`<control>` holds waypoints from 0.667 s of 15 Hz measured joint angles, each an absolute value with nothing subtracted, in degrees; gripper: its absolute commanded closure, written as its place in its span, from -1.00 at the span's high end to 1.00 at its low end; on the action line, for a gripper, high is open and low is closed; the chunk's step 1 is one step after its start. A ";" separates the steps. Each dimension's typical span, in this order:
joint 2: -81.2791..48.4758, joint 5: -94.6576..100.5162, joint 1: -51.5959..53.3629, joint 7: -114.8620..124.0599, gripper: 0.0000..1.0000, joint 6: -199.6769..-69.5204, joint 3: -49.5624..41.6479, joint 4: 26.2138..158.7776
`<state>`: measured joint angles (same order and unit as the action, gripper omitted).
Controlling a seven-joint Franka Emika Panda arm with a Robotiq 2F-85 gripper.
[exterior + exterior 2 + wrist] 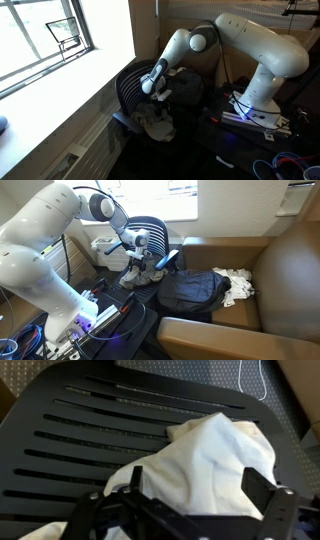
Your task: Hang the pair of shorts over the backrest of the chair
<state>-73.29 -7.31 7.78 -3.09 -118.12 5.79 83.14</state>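
Observation:
The white pair of shorts (210, 460) lies bunched on the black slatted chair (90, 430). In both exterior views the shorts (155, 125) (140, 277) sit as a pile on the chair's seat, below its curved backrest (128, 85) (150, 228). My gripper (200, 495) hovers right over the pile with its fingers wide apart, one on each side of a raised fold of cloth. It also shows in both exterior views (160, 95) (140, 262). I cannot tell if the fingers touch the cloth.
A black bag (190, 292) and a white cloth (238, 280) lie on the brown couch (290, 270) beside the chair. A window and sill (60, 75) stand behind the chair. Cables and electronics (95, 315) sit by the robot's base.

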 measured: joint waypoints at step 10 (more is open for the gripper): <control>-75.25 -4.28 11.51 10.60 1.00 -132.90 0.70 82.83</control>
<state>-75.25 -4.28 11.51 10.60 -132.90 0.70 82.83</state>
